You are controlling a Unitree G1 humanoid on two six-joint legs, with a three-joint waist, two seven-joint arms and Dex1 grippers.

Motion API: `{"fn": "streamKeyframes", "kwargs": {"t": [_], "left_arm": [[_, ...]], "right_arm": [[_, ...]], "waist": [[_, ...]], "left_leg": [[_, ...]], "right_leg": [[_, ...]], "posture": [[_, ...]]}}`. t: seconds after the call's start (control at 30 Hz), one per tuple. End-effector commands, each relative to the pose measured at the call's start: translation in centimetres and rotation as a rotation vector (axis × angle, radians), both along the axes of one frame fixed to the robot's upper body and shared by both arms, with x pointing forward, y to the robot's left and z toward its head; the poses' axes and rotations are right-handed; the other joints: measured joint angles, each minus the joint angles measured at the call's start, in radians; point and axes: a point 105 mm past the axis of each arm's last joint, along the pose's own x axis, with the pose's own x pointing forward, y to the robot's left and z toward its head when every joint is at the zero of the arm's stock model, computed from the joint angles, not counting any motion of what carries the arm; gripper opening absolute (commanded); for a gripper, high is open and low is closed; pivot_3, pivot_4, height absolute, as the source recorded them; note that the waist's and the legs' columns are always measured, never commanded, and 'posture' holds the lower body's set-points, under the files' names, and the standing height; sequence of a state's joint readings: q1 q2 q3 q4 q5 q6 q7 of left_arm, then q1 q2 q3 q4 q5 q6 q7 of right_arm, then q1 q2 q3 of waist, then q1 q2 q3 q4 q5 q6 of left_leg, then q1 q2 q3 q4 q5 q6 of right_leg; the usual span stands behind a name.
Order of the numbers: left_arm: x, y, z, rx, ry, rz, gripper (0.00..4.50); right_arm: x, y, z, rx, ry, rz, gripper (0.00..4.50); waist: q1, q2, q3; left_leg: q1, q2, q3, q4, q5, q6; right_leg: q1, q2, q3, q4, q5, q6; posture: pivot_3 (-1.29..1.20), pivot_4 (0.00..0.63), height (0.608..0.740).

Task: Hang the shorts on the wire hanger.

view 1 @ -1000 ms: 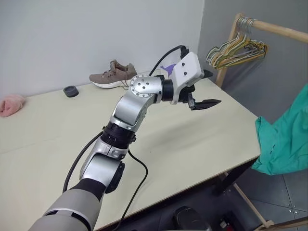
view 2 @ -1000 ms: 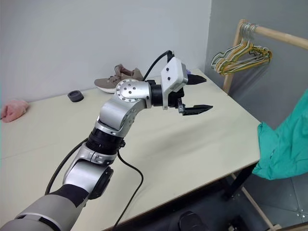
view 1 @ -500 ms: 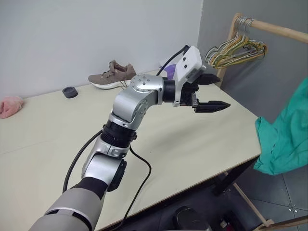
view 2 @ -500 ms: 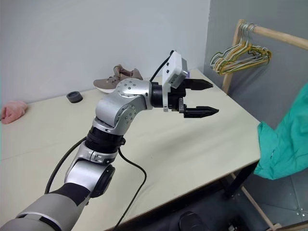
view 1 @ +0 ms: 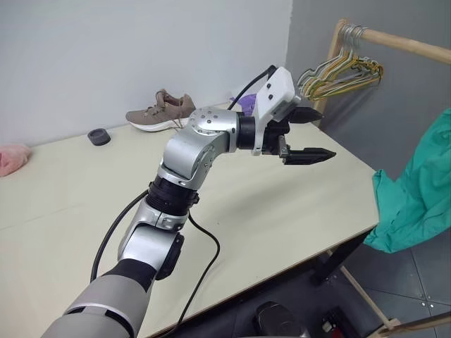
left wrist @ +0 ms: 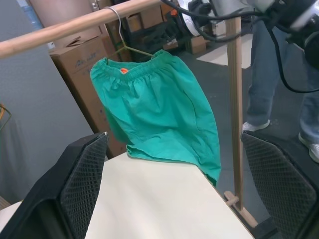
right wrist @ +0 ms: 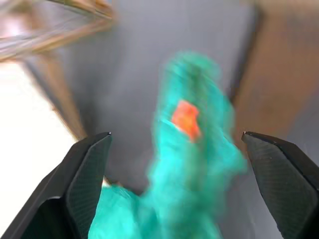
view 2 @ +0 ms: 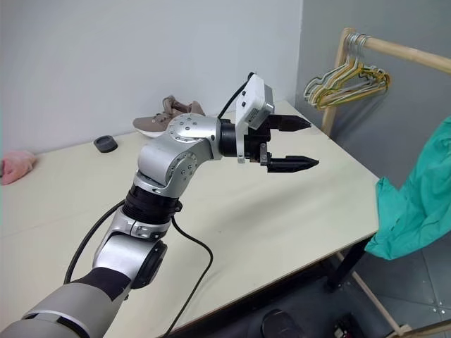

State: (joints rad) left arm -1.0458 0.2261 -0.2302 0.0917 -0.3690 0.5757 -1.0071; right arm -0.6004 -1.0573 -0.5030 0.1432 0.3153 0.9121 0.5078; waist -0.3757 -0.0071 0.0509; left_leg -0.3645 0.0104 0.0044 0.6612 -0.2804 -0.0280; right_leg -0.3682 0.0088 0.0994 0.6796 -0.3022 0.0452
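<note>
I am holding my right pincer wide and empty outside my head cameras' view, freeing the shorts [left wrist: 159,109], which are hanging from the wire hanger [left wrist: 130,46] on the wooden rail [left wrist: 75,27]; my left pincer, spread wide, is facing them.

From my head cameras the shorts [view 1: 416,193] are cut off by the right edge, so I can't see their waistband there. The wire hanger [left wrist: 130,46] is mostly buried under the waistband; just its hook and one shoulder show. My right wrist feed is smeared, the orange patch unreadable.
</note>
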Motion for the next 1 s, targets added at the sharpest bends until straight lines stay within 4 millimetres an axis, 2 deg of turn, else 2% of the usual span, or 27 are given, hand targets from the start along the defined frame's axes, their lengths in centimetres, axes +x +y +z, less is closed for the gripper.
{"fn": "streamKeyframes", "kwargs": {"t": [0.03, 0.13, 0.2, 0.27, 0.33, 0.4, 0.47, 0.57, 0.63, 0.73, 0.83, 1.0], "left_arm": [[0.8, 1.2, 0.5, -0.031, -0.03, 0.071, 4.5], [2.2, 3.2, -0.8, -0.025, -0.029, 0.198, 4.5], [3.7, 5.1, -1.8, -0.024, -0.046, 0.341, 4.5], [6.0, 8.8, -3.4, -0.038, -0.035, 0.602, 4.5], [7.5, 13.4, -5.6, -0.014, -0.064, 0.869, 4.5], [7.6, 18.0, -8.0, -0.005, -0.043, 1.107, 4.5], [6.7, 21.8, -10.7, 0.008, 0.023, 1.313, 4.5], [4.4, 25.2, -13.7, 0.061, 0.03, 1.483, 4.5], [3.1, 26.7, -15.2, 0.046, 0.082, 1.562, 4.5], [2.3, 27.6, -16.4, 0.004, 0.151, 1.629, 4.5], [2.7, 27.7, -16.4, -0.012, 0.17, 1.636, 4.5], [3.6, 27.5, -15.4, -0.029, 0.142, 1.588, 4.5]], "right_arm": [[0.5, 8.0, 1.7, -0.18, -0.137, 0.309, 4.49], [1.1, 13.6, -0.7, -0.257, -0.184, 0.498, 4.49], [1.4, 16.2, -2.5, -0.225, -0.208, 0.565, 4.49], [1.7, 19.4, -5.0, -0.203, -0.21, 0.661, 4.49], [1.7, 22.7, -7.6, -0.163, -0.189, 0.762, 4.49], [1.4, 25.3, -10.1, -0.087, -0.139, 0.845, 4.49], [1.3, 26.6, -12.0, -0.033, -0.109, 0.868, 4.49], [1.9, 26.9, -14.5, 0.006, -0.062, 0.844, 4.49], [2.6, 26.9, -15.8, 0.011, -0.035, 0.829, 4.49], [4.0, 27.1, -16.9, 0.029, -0.028, 0.809, 4.49], [5.2, 27.8, -17.3, 0.061, -0.034, 0.806, 4.49], [5.7, 29.0, -17.4, 0.068, -0.038, 0.852, 4.49]], "waist": [[-0.006, 0.0, 0.0], [-0.008, 0.0, -0.001], [-0.007, -0.001, -0.001], [-0.001, -0.001, -0.001], [0.006, -0.001, -0.002], [0.02, -0.002, -0.002], [0.049, -0.005, -0.004], [0.108, -0.011, -0.006], [0.156, -0.015, -0.009], [0.224, -0.018, -0.009], [0.262, -0.019, -0.009], [0.298, -0.019, -0.01]], "left_leg": [[0.0, 0.0, -0.001, 0.0, 0.0, 0.0], [0.0, 0.001, -0.002, 0.001, 0.0, -0.001], [0.0, 0.002, -0.003, 0.001, -0.001, -0.001], [0.0, 0.001, -0.004, 0.002, -0.001, -0.001], [0.0, 0.001, -0.004, 0.002, -0.001, 0.0], [0.0, 0.001, -0.005, 0.002, -0.001, 0.0], [-0.001, 0.002, -0.007, 0.002, -0.001, 0.0], [-0.003, 0.0, -0.01, 0.003, -0.001, 0.0], [-0.003, -0.002, -0.01, 0.003, -0.001, 0.0], [-0.003, -0.003, -0.012, 0.004, -0.003, 0.003], [-0.003, -0.004, -0.012, 0.006, -0.002, 0.004], [-0.002, -0.002, -0.014, 0.005, -0.002, 0.004]], "right_leg": [[0.0, 0.0, 0.0, 0.0, 0.0, 0.0], [0.0, 0.001, -0.001, 0.0, 0.0, 0.0], [0.001, 0.002, -0.001, 0.001, 0.0, 0.0], [0.0, 0.001, -0.001, 0.001, 0.0, 0.0], [-0.001, 0.001, -0.001, 0.001, 0.0, 0.0], [-0.002, 0.0, -0.001, 0.001, 0.001, 0.0], [-0.003, -0.003, -0.003, 0.002, 0.001, 0.0], [-0.004, -0.006, -0.006, 0.002, 0.004, -0.005], [-0.004, -0.009, -0.008, 0.002, 0.004, -0.005], [-0.002, -0.012, -0.012, 0.001, 0.006, -0.004], [-0.001, -0.011, -0.013, 0.001, 0.009, -0.006], [-0.001, -0.003, -0.013, 0.002, 0.01, -0.008]], "posture": [[-0.36, 0.0, 0.74], [-0.33, 0.0, 0.74], [-0.31, 0.0, 0.74], [-0.29, 0.0, 0.74], [-0.24, 0.0, 0.74], [-0.2, 0.0, 0.74], [-0.17, 0.0, 0.74], [-0.14, 0.0, 0.74], [-0.12, 0.0, 0.74], [-0.07, 0.0, 0.74], [-0.03, 0.0, 0.74], [0.03, 0.0, 0.74]]}}
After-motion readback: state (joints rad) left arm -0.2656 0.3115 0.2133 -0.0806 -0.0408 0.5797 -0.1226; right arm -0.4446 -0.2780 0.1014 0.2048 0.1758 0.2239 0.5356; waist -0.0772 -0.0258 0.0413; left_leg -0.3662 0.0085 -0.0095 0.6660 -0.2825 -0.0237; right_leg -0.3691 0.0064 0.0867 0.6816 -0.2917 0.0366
